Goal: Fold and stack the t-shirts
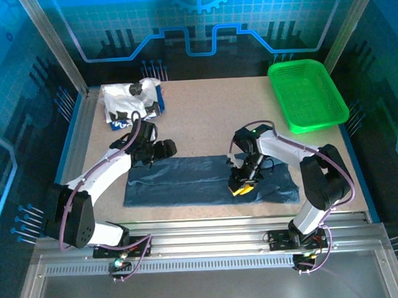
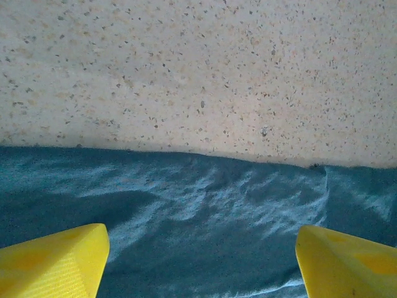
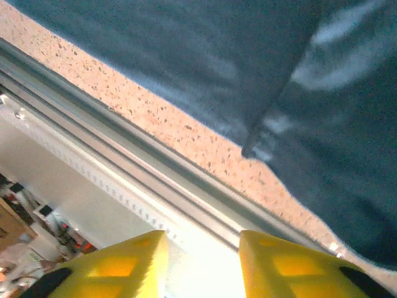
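Observation:
The dark slate-blue t-shirt (image 1: 200, 180) lies folded into a long flat strip across the near middle of the table. My left gripper (image 1: 153, 157) hovers over the strip's far left edge. Its yellow fingers (image 2: 53, 261) stand wide open above the cloth (image 2: 205, 211), with nothing between them. My right gripper (image 1: 242, 188) is over the strip's near edge, right of centre. It is open and empty (image 3: 203, 254), its fingers (image 3: 124, 264) pointing past the shirt's edge (image 3: 285, 81) at the table rail. The white printed t-shirt (image 1: 127, 102) sits crumpled at the back left.
A bright green mesh basket (image 1: 307, 95) stands at the back right corner. The aluminium rail (image 1: 242, 220) runs along the table's near edge just below the shirt. Bare speckled tabletop (image 1: 211, 115) spreads between the two shirts and the basket.

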You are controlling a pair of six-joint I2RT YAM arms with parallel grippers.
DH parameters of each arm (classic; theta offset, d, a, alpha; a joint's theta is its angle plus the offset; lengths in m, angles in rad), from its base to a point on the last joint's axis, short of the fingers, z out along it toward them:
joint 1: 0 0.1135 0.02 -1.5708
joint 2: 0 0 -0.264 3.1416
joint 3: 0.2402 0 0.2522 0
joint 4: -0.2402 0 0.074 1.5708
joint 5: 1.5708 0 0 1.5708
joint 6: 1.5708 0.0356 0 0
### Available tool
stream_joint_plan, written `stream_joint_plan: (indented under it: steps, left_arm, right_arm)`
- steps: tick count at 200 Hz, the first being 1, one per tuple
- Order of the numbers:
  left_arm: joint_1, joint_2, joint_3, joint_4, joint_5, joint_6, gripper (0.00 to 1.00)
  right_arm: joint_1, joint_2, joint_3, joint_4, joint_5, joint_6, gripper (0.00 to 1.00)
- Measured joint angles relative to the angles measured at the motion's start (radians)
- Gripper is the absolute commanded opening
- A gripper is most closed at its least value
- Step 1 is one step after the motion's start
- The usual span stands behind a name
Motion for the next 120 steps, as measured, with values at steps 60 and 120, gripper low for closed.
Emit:
stream_joint_plan:
  steps: [60,120]
  left_arm:
    - [-0.008,0.054,0.05,0.0,0.0,0.017,0.8]
    - [-0.009,0.141,0.096,0.013,0.0,0.018,0.8]
  right_arm:
    - [-0.208,-0.066,0.086,-0.041,0.144,0.1,0.45]
    - [-0.298,0.097,-0.005,0.099,0.363,0.21,0.36]
